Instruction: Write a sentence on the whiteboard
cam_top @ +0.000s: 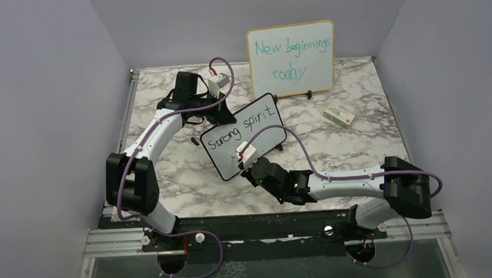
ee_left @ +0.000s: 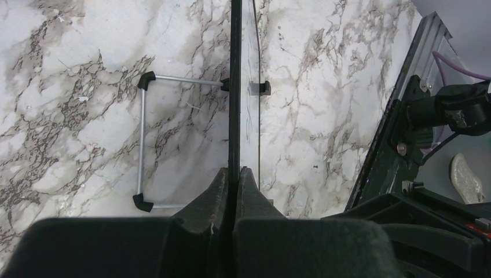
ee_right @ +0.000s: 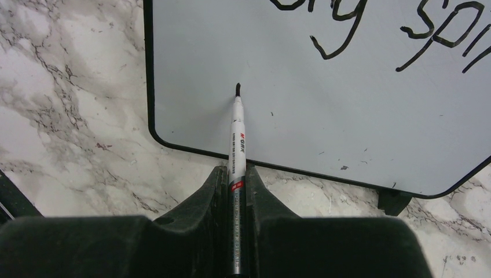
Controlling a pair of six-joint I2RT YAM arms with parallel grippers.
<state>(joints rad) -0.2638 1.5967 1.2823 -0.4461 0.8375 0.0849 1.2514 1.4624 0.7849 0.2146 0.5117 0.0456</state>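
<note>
One black-framed whiteboard [cam_top: 243, 138], one wood-framed board [cam_top: 292, 58], one marker [ee_right: 237, 139], and seemingly one small box [cam_top: 339, 115].

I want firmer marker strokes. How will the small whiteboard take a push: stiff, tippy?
Probably stiff: the whiteboard looks like a flat framed panel. Likely light and tippy on its thin wire stand, though the left gripper clamped on its edge should steady it against the marker.

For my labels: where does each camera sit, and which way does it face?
Top: above and behind the robot, looking down at the table; left arm and right arm show.
Left wrist: looks along the left gripper, shut on the whiteboard's edge.
Right wrist: looks along the right gripper, shut on the marker, at the whiteboard's face.
All share the whiteboard.
</note>
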